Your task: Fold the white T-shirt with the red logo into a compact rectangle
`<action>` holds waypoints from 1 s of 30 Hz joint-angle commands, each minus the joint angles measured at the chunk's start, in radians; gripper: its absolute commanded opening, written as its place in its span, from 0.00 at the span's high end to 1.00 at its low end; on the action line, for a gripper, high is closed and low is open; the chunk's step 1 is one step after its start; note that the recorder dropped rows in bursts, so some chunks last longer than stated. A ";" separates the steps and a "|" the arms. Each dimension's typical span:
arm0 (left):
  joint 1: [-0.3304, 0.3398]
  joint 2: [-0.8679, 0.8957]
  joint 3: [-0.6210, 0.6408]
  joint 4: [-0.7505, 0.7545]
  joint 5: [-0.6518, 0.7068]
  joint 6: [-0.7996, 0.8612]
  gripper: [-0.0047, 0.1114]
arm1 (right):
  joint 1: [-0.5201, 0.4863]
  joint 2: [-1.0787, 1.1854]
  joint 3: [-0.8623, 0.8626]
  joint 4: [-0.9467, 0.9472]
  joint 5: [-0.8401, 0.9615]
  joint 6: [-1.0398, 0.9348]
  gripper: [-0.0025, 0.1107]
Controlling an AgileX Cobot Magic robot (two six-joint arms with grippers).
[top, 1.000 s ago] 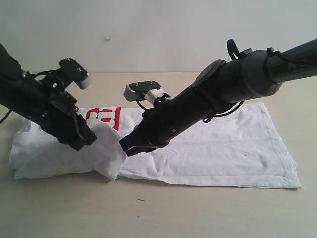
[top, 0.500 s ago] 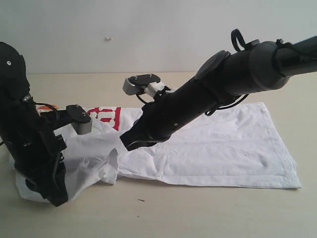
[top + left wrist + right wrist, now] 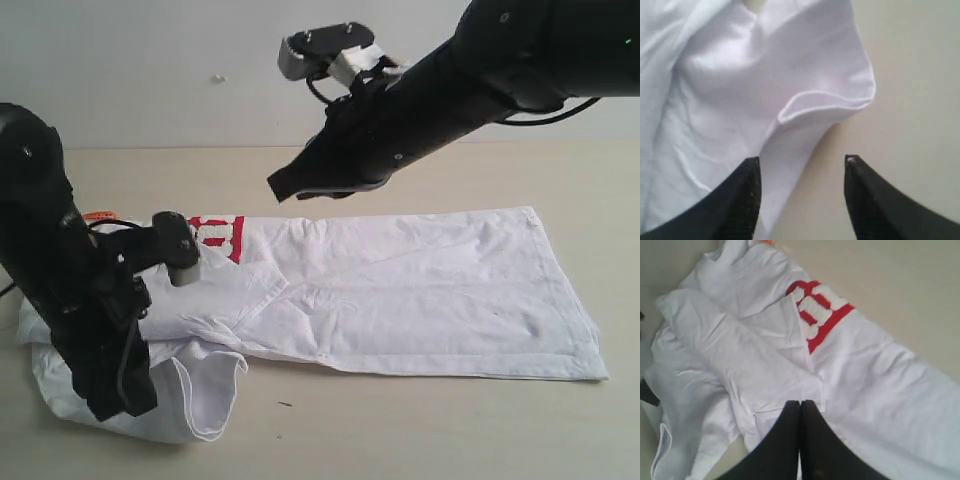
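The white T-shirt [image 3: 420, 290] lies lengthwise on the table, its left part folded over in wrinkled layers, and one sleeve [image 3: 200, 395] hangs out toward the front edge. Part of the red logo [image 3: 215, 235] shows beside the fold, and it is also visible in the right wrist view as the red logo [image 3: 817, 310]. My left gripper [image 3: 112, 402] points down at the shirt's front left corner. In the left wrist view the left gripper [image 3: 801, 162] is open over the shirt [image 3: 740, 90], straddling its edge and holding nothing. My right gripper [image 3: 280, 190] hovers shut and empty, well above the shirt [image 3: 880, 390].
The beige table [image 3: 400, 430] extends in front of and behind the shirt. A pale wall [image 3: 200, 60] stands at the back. The small orange neck tag [image 3: 97, 216] peeks out by the left arm.
The right gripper has risen off the shirt, leaving the folded flap lying flat. The left arm has swung down to the front left corner, and the sleeve now spills toward the front.
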 commanded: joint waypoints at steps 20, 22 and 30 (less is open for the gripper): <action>-0.097 -0.030 0.079 -0.053 -0.110 0.507 0.66 | -0.001 -0.079 -0.007 -0.048 -0.005 0.062 0.98; -0.097 -0.030 0.079 -0.017 -0.101 0.497 0.77 | -0.001 -0.079 -0.007 -0.048 -0.001 0.062 0.98; -0.097 -0.030 0.079 0.143 -0.087 0.423 0.96 | -0.001 -0.079 -0.007 -0.048 0.004 0.062 0.98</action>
